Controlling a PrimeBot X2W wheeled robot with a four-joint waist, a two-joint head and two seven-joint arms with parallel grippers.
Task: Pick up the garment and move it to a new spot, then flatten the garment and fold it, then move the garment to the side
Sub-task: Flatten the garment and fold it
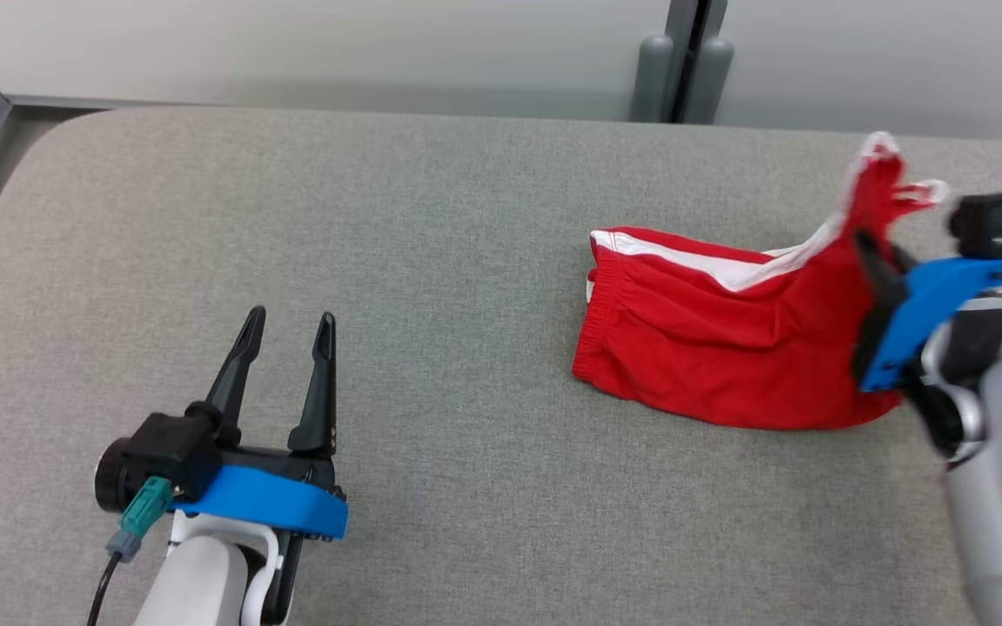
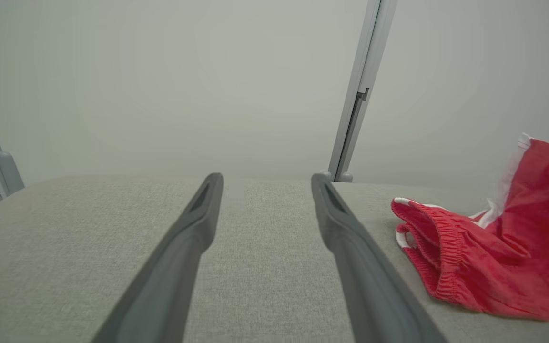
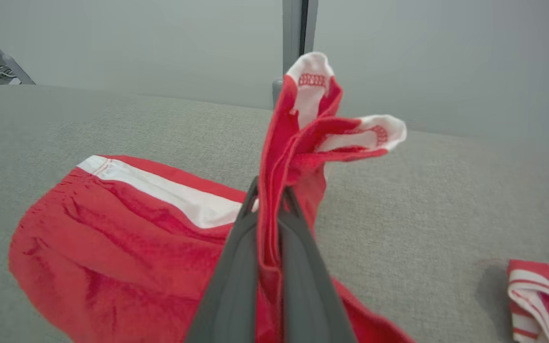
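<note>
Gripping confirmed: right jaws shut on a bunched leg hem of the red shorts [image 3: 112,228], held raised above the counter [image 1: 379,261]; remainder slumped at its right side. Left jaws wide open, empty, well apart. Judged risks: thin pinch slipping on lifting; trailing cloth bunching or catching the nearby striped cloth [image 3: 536,295].

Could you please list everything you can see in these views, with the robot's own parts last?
garment: one, red with white trim, table's right side, one end lifted
cloth piece: one, red and white, on the table, lower right of right wrist view
table: one, grey fabric, under the garment
post: one, grey, behind the table
left gripper: one, dark fingers, open above bare table
right gripper: one, dark fingers, shut on the garment's lifted end
</note>
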